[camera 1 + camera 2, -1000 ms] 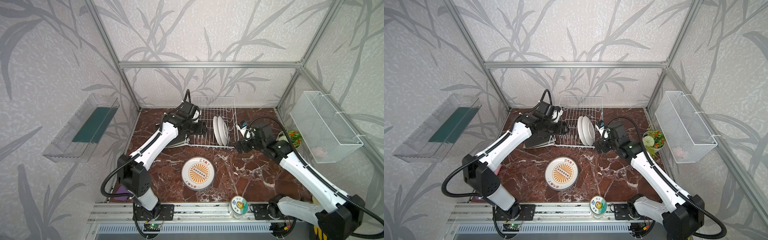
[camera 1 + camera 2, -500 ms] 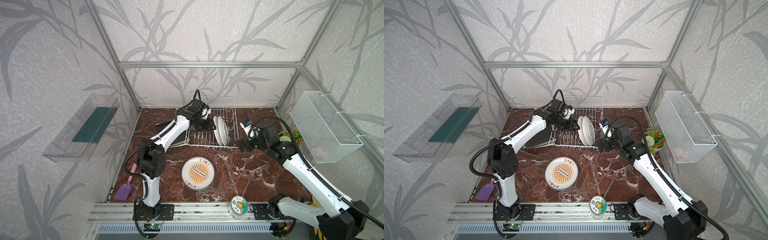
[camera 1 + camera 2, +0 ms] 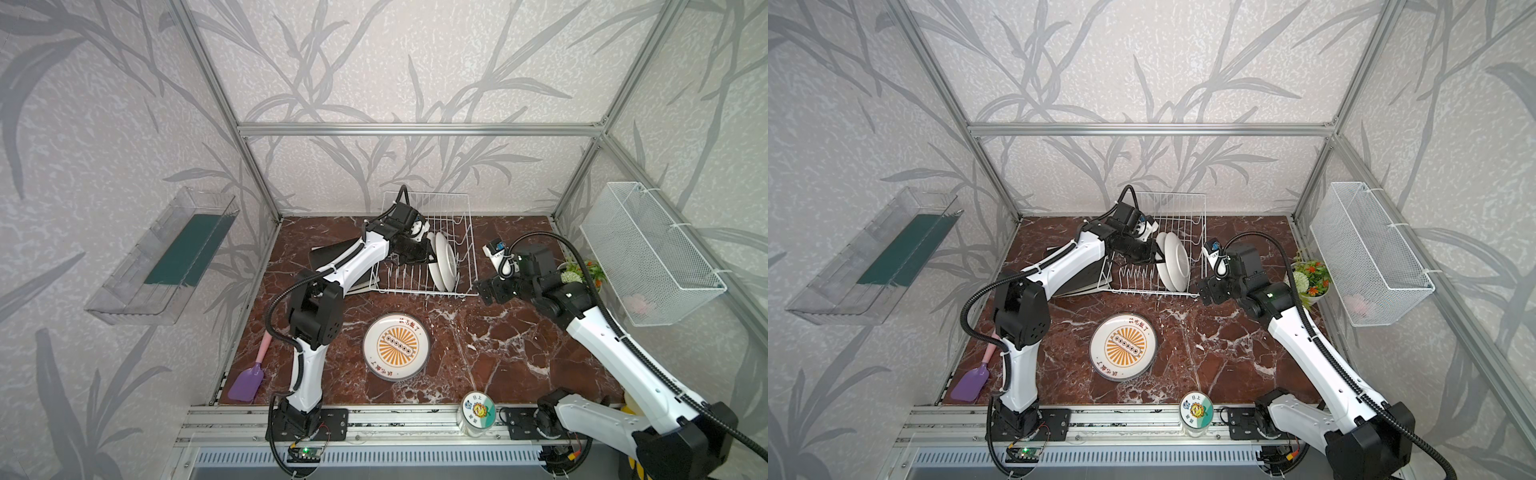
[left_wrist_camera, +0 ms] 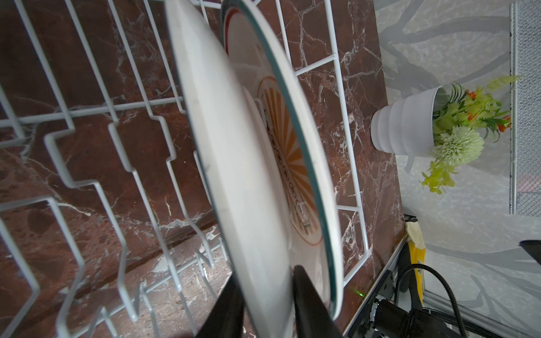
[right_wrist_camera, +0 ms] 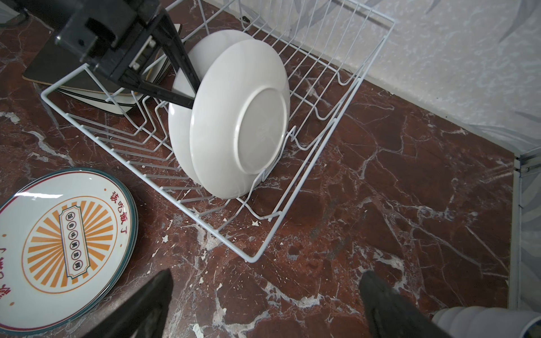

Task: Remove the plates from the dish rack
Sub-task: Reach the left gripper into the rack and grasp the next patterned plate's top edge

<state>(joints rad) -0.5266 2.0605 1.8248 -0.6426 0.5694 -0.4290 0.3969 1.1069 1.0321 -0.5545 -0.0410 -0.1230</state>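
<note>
In the rack [image 3: 453,220] we count 2 plates [image 3: 442,266] left; others lie outside.
Left gripper [image 5: 193,93] straddles 1 rim, grip unclear to us; right gripper [image 5: 266,273] wide, empty.

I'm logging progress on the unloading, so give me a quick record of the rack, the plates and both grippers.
rack: two standing plates, round, upright
left gripper: astride the rim of the nearer standing plate, grip unclear
right gripper: open, beside the rack, empty
table: sunburst plates stacked in front, square plates beside the rack
</note>
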